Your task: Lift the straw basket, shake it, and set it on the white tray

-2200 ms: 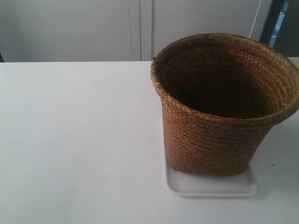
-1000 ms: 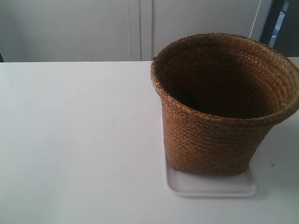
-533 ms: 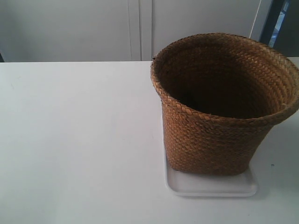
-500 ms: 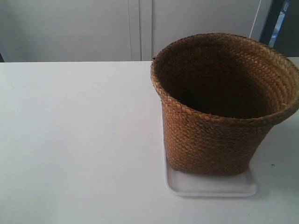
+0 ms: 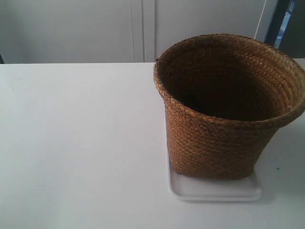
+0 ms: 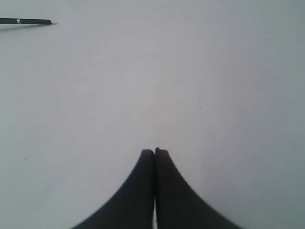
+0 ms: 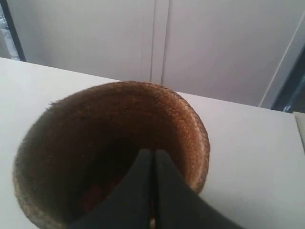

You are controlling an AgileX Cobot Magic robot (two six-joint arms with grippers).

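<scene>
The right gripper (image 7: 153,152) had its two black fingers pressed flat together, nothing between them. In the right wrist view their tips showed against the dark hollow of the straw basket (image 7: 193,126) and lined up with its open mouth. How far they stood above the braided rim could not be told. Neither finger touched the weave.

The left gripper (image 6: 154,151) was likewise closed on nothing, its fingers meeting in a thin seam. It hung over a bare stretch of the white table (image 6: 214,71). Well away from it on that surface lay a thin dark rod (image 6: 26,21) with a pale tip — too small to identify.

In the exterior view the basket stood upright with its squarish base inside the white tray (image 5: 214,190). The tray's near rim and rounded corners showed just in front of the base, and a narrow strip of rim ran along the basket's side toward the middle of the table. The flared rim spread wider than the tray below it. Basket and tray sat at the exterior view's right — the rest of the tabletop lay open beside them. Pale cupboard doors (image 5: 143,28) rose behind the table's far edge. No arm appeared in that view.
</scene>
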